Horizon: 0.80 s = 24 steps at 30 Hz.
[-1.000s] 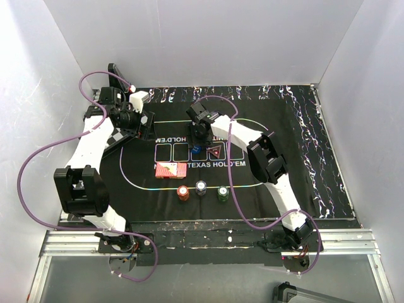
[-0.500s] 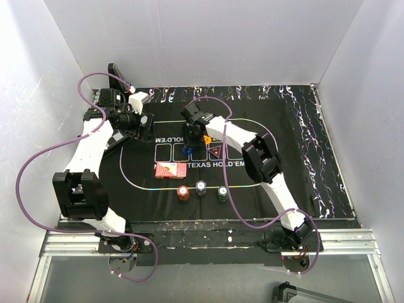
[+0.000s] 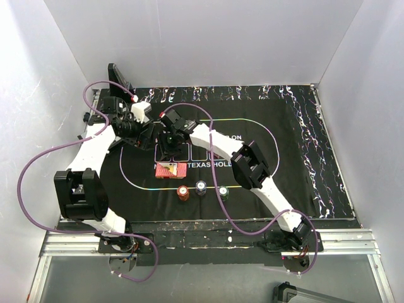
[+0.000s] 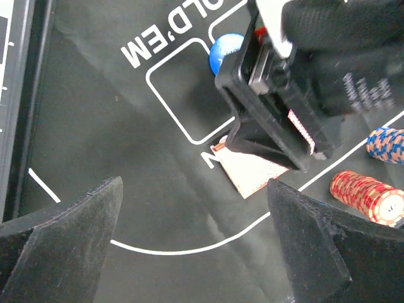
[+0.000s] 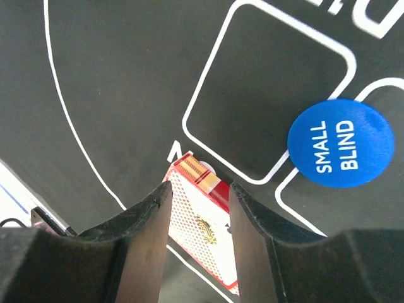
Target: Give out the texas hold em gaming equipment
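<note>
My right gripper [image 5: 199,189] is open and hangs just above the red-backed card deck [image 5: 202,233], one finger on each side of it. From above, the gripper [image 3: 168,151] stands over the deck [image 3: 172,171]. A blue round "SMALL BLIND" button [image 5: 346,144] lies on the card squares beside the gripper. My left gripper [image 4: 189,252] is open and empty over bare mat, left of the deck [image 4: 252,175]. Red [image 3: 183,192], grey [image 3: 201,187] and green [image 3: 223,192] chip stacks stand by the near line. The orange button and the dark triangular marker are hidden.
The black Texas Hold'em mat [image 3: 278,145] covers the table between white walls. My right arm [image 3: 249,164] lies across the mat's middle. A black stand [image 3: 117,76] rises at the back left corner. The two grippers are close together.
My right gripper moved left from the mat's middle to above the card deck. The blue button, by its fingers earlier, now lies free. My left gripper swung right towards it.
</note>
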Each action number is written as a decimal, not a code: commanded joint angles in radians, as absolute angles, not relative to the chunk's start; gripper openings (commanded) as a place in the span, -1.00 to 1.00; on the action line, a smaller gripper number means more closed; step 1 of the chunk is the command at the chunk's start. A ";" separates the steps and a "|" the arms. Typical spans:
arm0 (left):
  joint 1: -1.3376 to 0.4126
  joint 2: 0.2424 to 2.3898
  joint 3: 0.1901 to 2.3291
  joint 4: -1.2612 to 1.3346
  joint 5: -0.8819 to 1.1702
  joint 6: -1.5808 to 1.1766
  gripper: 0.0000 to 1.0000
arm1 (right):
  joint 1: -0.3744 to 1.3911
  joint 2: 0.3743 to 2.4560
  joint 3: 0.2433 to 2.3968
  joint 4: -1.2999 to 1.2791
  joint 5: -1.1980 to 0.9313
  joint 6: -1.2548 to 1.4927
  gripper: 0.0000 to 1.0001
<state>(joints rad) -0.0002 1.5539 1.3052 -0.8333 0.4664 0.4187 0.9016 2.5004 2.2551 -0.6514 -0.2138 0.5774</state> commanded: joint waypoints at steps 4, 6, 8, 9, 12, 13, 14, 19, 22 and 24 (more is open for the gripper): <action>-0.002 1.555 1.301 -0.736 0.503 0.462 0.96 | 0.753 2.187 1.951 -0.467 -0.233 0.574 0.13; -0.009 1.615 1.341 -0.736 0.518 0.453 0.96 | 0.703 2.071 1.811 -0.410 -0.219 0.557 0.19; -0.046 1.663 1.364 -0.733 0.512 0.469 0.96 | 0.666 1.987 1.725 -0.399 -0.200 0.532 0.22; -0.069 1.678 1.370 -0.723 0.499 0.480 0.96 | 0.651 1.949 1.688 -0.394 -0.193 0.520 0.23; -0.147 1.724 1.371 -0.683 0.454 0.502 0.96 | 0.614 1.867 1.606 -0.397 -0.172 0.499 0.24; -0.169 1.744 1.376 -0.670 0.439 0.508 0.96 | 0.603 1.840 1.583 -0.397 -0.166 0.500 0.24; -0.187 1.762 1.381 -0.661 0.425 0.512 0.96 | 0.592 1.818 1.553 -0.390 -0.163 0.502 0.24; -0.232 1.862 1.434 -0.657 0.413 0.535 0.96 | 0.538 1.737 1.416 -0.341 -0.155 0.512 0.24; -0.256 1.896 1.451 -0.652 0.410 0.545 0.96 | 0.526 1.726 1.376 -0.336 -0.155 0.511 0.21; -0.281 1.907 1.444 -0.628 0.387 0.555 0.96 | 0.520 1.720 1.353 -0.331 -0.158 0.515 0.15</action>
<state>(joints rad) -0.2504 1.9152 1.4075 -0.6720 0.4198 0.5186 0.5404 1.7451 1.3907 -0.3695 -0.1608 0.5198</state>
